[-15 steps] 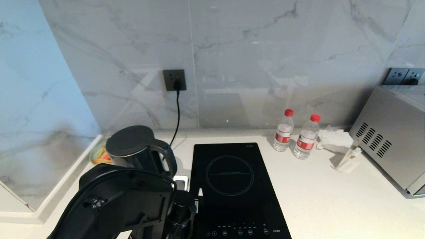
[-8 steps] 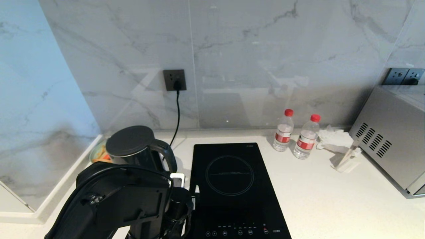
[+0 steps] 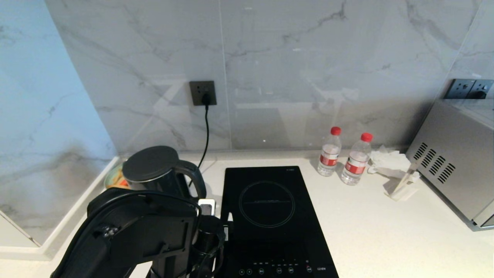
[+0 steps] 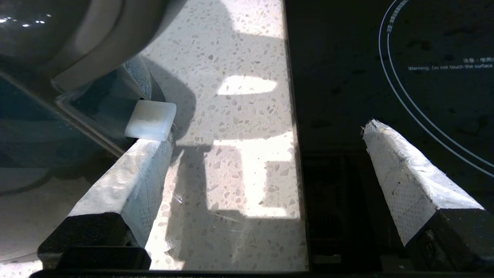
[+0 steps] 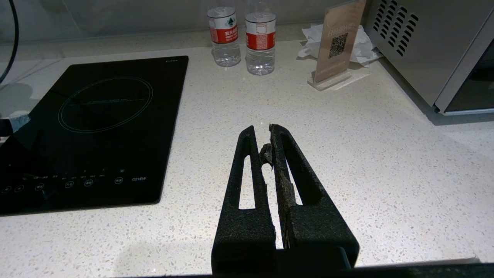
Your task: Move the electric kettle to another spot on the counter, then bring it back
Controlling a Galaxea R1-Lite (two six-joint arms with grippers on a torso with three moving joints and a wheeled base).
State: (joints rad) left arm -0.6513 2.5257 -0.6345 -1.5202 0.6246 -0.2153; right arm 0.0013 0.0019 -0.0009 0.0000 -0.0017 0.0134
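Observation:
The black electric kettle (image 3: 154, 172) stands upright in the counter's (image 3: 386, 231) back left corner, its loop handle (image 3: 195, 181) turned toward the hob. My left gripper (image 3: 218, 214) hovers low just in front of that handle, over the strip of counter between kettle and hob. In the left wrist view the left gripper (image 4: 266, 135) is open with speckled counter (image 4: 231, 116) and the hob's left edge between its white-taped fingers (image 4: 131, 173). One fingertip has a white tab (image 4: 150, 120) on it and sits right by the kettle (image 4: 23, 34). My right gripper (image 5: 262, 131) is parked shut above the counter's front.
A black induction hob (image 3: 270, 216) lies right of the kettle. Two red-capped water bottles (image 3: 329, 152), crumpled tissue (image 3: 386, 158) and a sign card (image 3: 403, 185) stand at the back right beside a steel microwave (image 3: 455, 162). A cord hangs from the wall socket (image 3: 203, 92).
My left arm has edged slightly to the left, toward the kettle's handle. The kettle has not moved.

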